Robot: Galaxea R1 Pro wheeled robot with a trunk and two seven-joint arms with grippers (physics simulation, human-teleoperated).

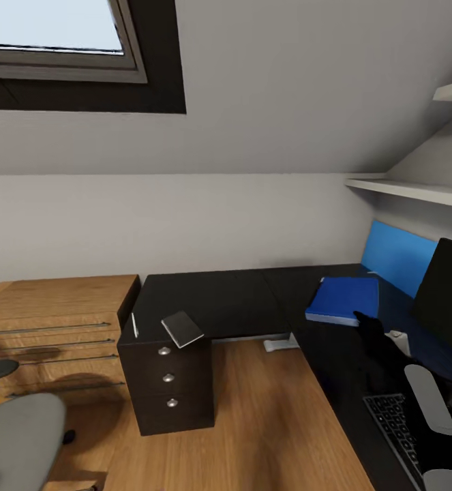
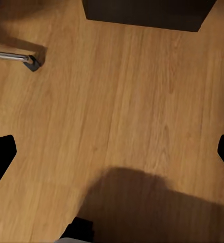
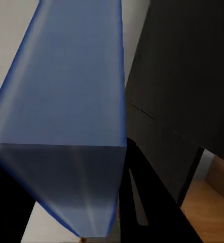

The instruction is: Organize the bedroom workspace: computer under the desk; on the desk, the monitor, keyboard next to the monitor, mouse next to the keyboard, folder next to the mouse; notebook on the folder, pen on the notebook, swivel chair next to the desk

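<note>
The blue folder (image 1: pixel 341 299) is held above the black desk (image 1: pixel 239 300) near the blue back panel. My right gripper (image 1: pixel 367 322) is at the folder's near corner. In the right wrist view the folder (image 3: pixel 66 116) sits between the black fingers (image 3: pixel 147 202), and the gripper looks shut on it. The grey-white notebook (image 1: pixel 182 329) and the pale pen (image 1: pixel 134 325) rest on the desk's end above the drawers. The monitor (image 1: pixel 450 300) stands at the right, with the keyboard (image 1: pixel 395 429) in front of it. The grey swivel chair (image 1: pixel 14 436) is at lower left. My left gripper (image 2: pixel 112 152) hangs open over the wood floor.
A low light-wood cabinet (image 1: pixel 55 320) stands left of the desk's drawer unit (image 1: pixel 171 389). Wall shelves (image 1: pixel 416 191) hang above the desk's right side and a skylight (image 1: pixel 55 41) is overhead. A chrome chair leg with its castor (image 2: pixel 31 61) lies on the floor below my left gripper.
</note>
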